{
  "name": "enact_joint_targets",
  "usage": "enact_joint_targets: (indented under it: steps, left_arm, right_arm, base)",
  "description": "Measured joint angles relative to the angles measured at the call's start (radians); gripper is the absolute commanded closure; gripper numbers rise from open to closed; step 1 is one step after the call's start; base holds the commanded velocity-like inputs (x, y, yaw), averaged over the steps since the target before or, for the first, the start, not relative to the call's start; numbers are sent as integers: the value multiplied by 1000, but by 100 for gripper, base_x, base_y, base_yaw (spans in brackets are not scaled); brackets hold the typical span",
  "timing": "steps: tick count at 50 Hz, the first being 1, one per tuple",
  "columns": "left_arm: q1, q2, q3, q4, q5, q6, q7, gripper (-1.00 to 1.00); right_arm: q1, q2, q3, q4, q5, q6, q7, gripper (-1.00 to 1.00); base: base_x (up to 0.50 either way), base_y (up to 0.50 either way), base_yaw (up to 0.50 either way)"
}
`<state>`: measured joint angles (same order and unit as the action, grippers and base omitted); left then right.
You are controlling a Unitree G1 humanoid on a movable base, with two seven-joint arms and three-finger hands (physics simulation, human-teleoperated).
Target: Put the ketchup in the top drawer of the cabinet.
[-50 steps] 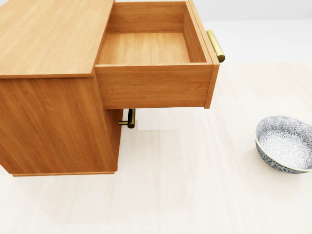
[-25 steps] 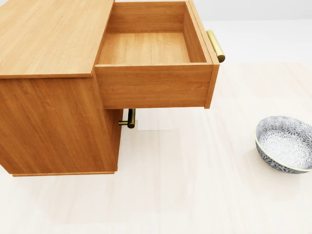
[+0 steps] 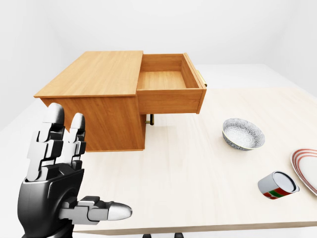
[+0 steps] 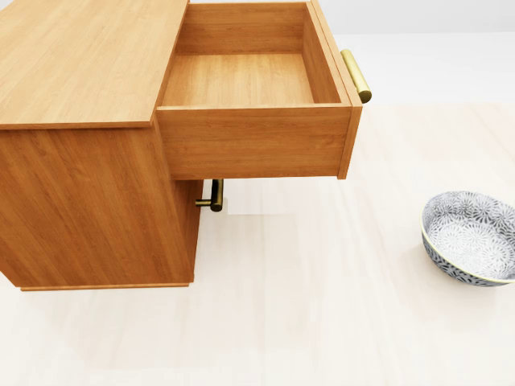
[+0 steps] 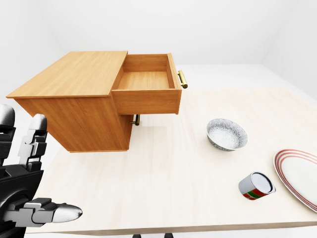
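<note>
My left robot hand (image 3: 59, 193) rises at the lower left of the left-eye view, just off the tabletop's (image 3: 188, 168) near-left corner. Its fingers (image 3: 52, 139) stand straight up and spread, the thumb pointing out sideways, and it has hold of nothing. My right robot hand shows in none of the views.

The cabinet (image 3: 94, 99) stands on the left part of the tabletop, toward the far edge. Its top drawer (image 4: 253, 88) is pulled well out toward the right, and its wooden floor is bare. A brass handle (image 4: 356, 75) runs along the drawer's outer face, and a second brass handle (image 4: 214, 195) shows below it, under the open drawer.

I cannot find a ketchup bottle in any view. Near the tabletop's right edge, close to the near side, a small red, green and white mug stands upright, its open end facing up. Just beside it, at the right edge, lies a white plate (image 5: 297, 173) with red rings round its rim. A patterned bowl (image 3: 242, 134) sits upright between the mug and the cabinet, apart from both.
</note>
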<state>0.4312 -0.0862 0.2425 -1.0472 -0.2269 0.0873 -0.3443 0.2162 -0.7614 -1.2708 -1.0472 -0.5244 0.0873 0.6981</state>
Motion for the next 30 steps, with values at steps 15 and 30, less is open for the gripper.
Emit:
enact_joint_targets:
  steps: [15, 30]
  left_arm:
    - [1, 0, -3, 0, 3, 0, 2, -100]
    - [2, 1, -10, 0, 8, 0, 5, -100]
  right_arm:
    - [-7, 132, 123, 0, -75, 0, 0, -100]
    - [3, 300, 179, 0, -110, 0, 0, -100]
  base:
    - [0, 0, 0]
    - [0, 0, 0]
